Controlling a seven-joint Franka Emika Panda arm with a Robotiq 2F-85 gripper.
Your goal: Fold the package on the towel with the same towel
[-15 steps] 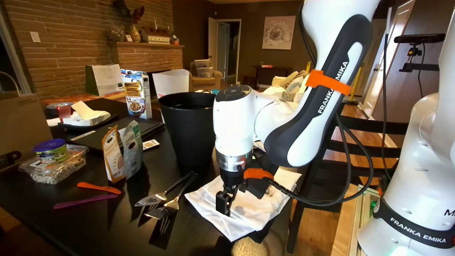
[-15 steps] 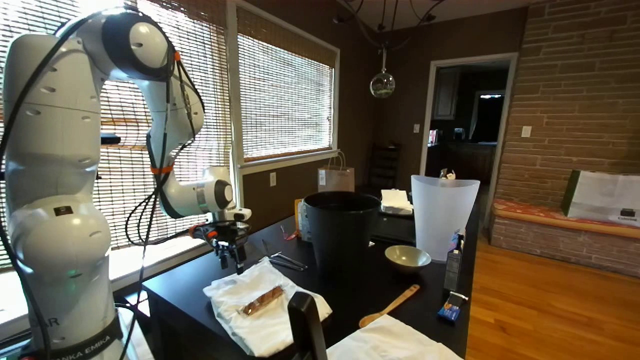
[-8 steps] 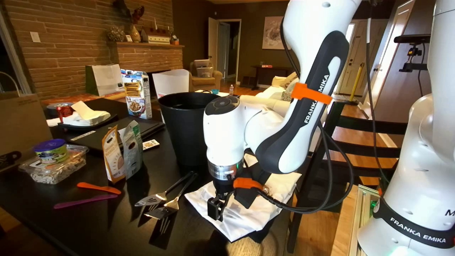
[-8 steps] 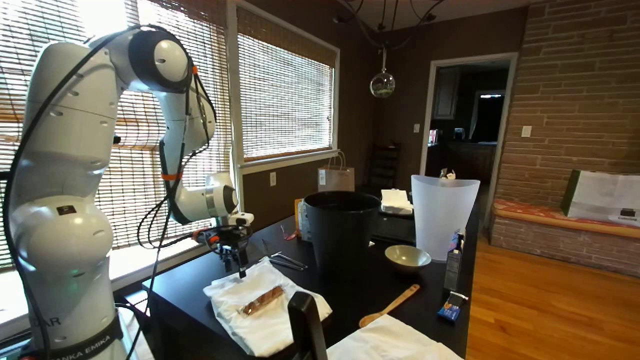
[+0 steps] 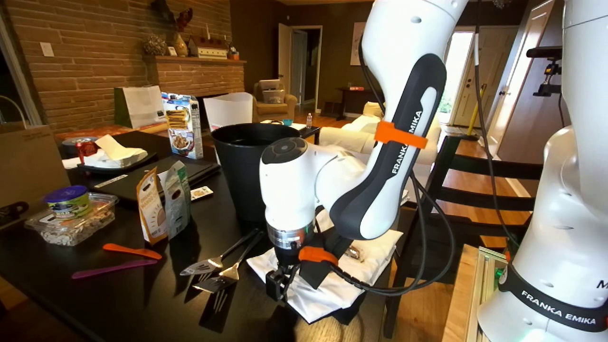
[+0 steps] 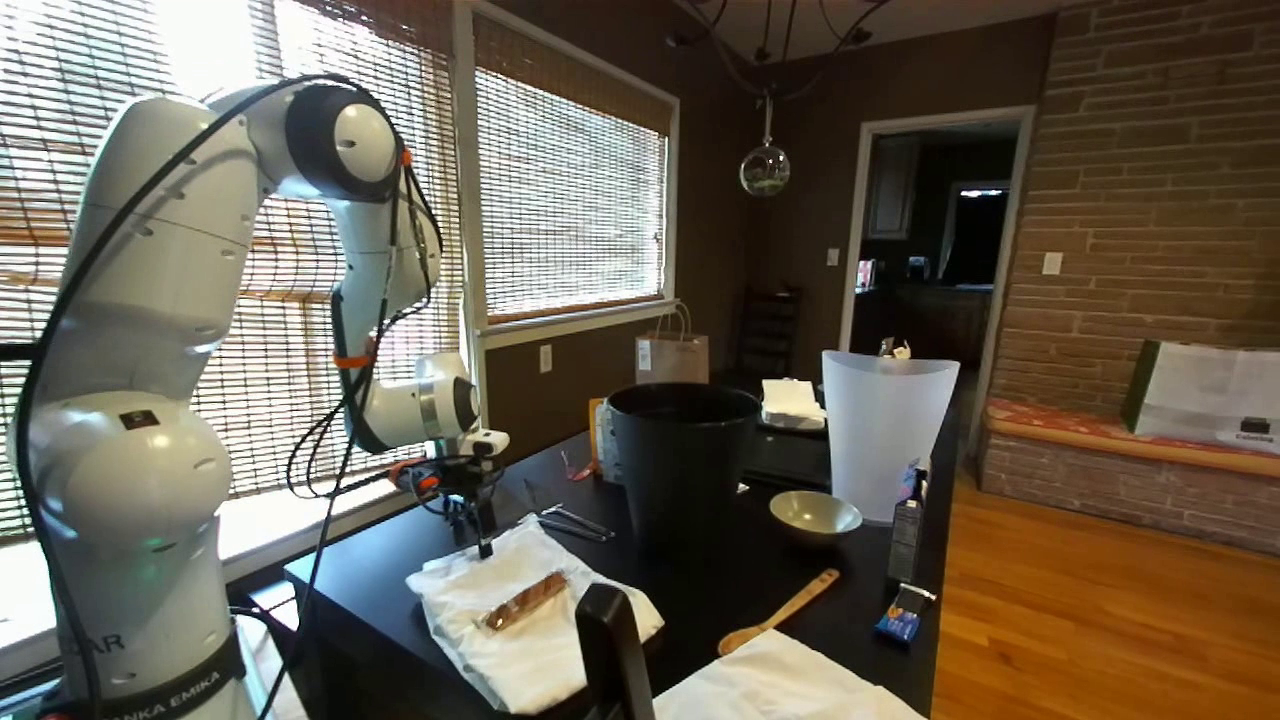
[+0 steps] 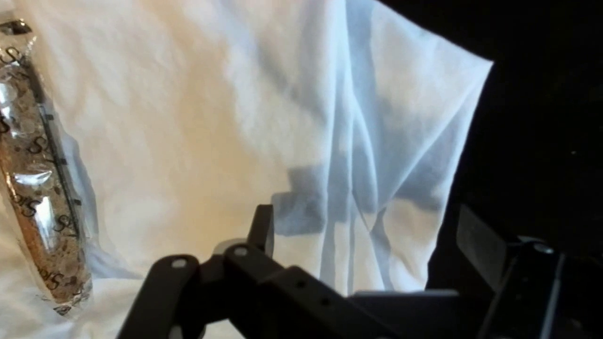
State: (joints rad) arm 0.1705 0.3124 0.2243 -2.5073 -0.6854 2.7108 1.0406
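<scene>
White towel [image 7: 188, 117]: rumpled, across most of the wrist frame; raised creases right of centre, corner at upper right, edge down the right side.

Clear-film snack packet [image 7: 44, 188]: printed wrapper, brown contents; flat on the towel, along the left side of the wrist frame, uncovered.

Gripper [image 7: 366, 221]: fingers well apart, nothing clamped between; one over cloth, one past the edge, over the black desk [image 7: 541, 117]. Contact with cloth: not possible to tell.

Step, as judged: alignment for a pinch at the towel's edge; fold not yet made.

Risks, as judged, with causes:
- Empty grasp, from closing too high above loose creases.
- Jammed outer fingertip, from dropping too far onto the desk.
- Whole towel dragged, packet and all, from pinching too deep through stacked layers.
- Thin flap only, from catching just the top layer.
- Packet left partly uncovered, from too short a flap; well apart from this edge.
- Packet slid off, from sharp lifting under slick-looking film.
- Knock against the slotted turner [image 5: 204, 267], near the towel at lower left of centre in an exterior view, or the tall black bin [image 5: 251, 175], farther up the same frame, from too wide a swing.
</scene>
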